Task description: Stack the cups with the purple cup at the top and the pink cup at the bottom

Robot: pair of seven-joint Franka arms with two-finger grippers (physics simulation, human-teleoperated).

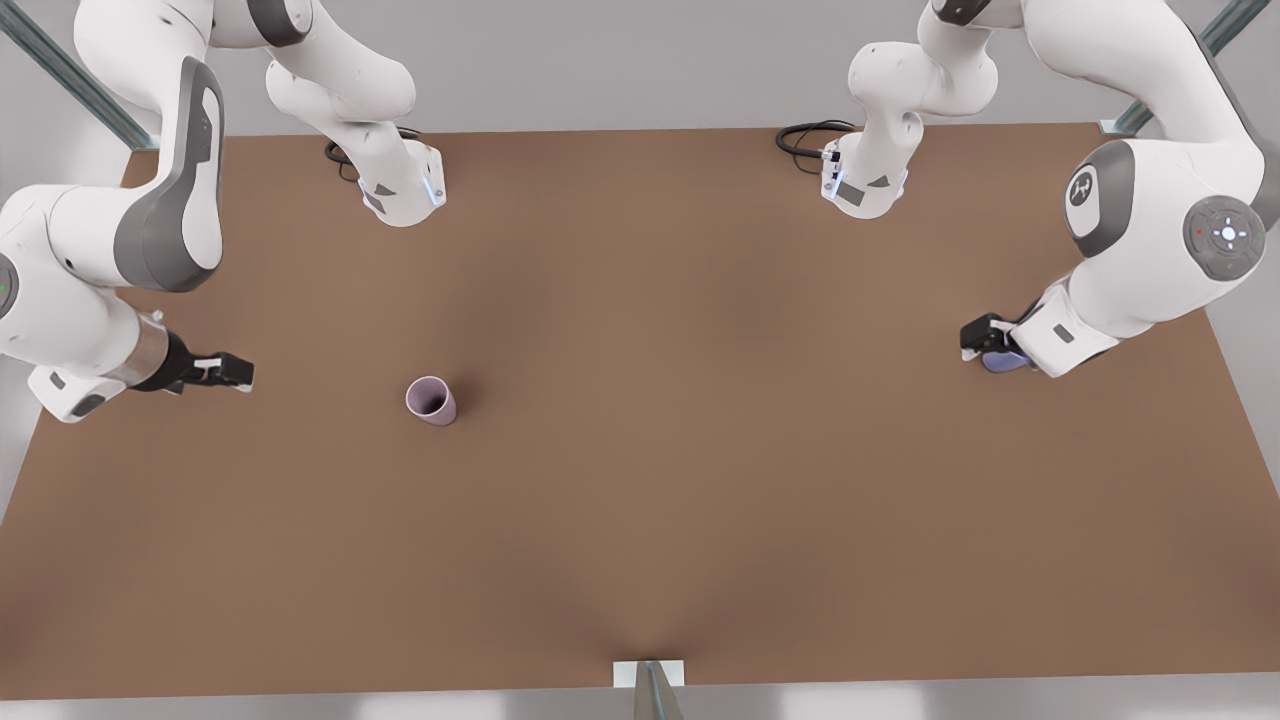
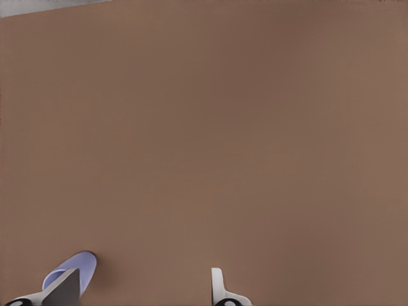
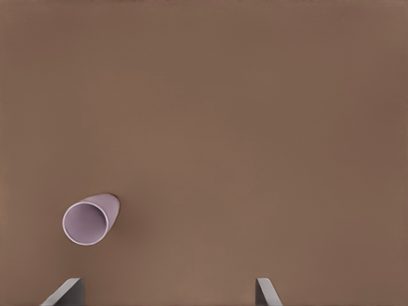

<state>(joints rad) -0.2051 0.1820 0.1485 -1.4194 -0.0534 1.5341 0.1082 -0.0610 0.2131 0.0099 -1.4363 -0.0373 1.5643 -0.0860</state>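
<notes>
Left hand [image 1: 985, 345] unclenched above purple cup [image 1: 1000, 360] near counter [image 1: 640, 520] edge | right hand [image 1: 235, 372] spread, empty, beside pink cup [image 1: 431, 400] mid-counter | cups probably light, rigid, slick: grip the walls.

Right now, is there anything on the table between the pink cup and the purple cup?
No. In the front view, only bare brown table separates the pink cup from the purple cup.

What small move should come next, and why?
Probably shift the left gripper sideways to centre on the purple cup: its fingers are open and the cup sits beside one finger, not between them. The right gripper waits open, short of the pink cup.
</notes>
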